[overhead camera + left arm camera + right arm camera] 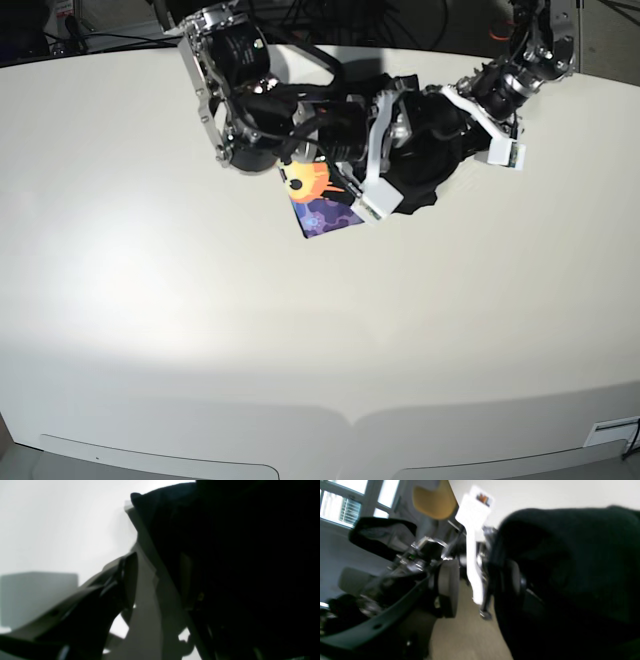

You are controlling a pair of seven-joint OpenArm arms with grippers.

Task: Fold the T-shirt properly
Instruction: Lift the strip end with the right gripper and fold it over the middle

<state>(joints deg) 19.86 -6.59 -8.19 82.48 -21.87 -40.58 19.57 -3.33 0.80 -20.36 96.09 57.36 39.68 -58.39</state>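
Observation:
The black T-shirt is bunched in a heap at the far middle of the white table, between both arms. Its orange sun face on the purple patch shows at the heap's left edge. My right gripper reaches in from the left. In the right wrist view its jaws stand apart, with black cloth draped over one finger. My left gripper reaches in from the right. In the left wrist view its jaws stand apart, with cloth over one finger.
The table's far edge runs just behind the arms, with cables and equipment beyond it. The right wrist view shows a yellow chair and windows in the room. A grey shadow on the table shows blurred in the left wrist view.

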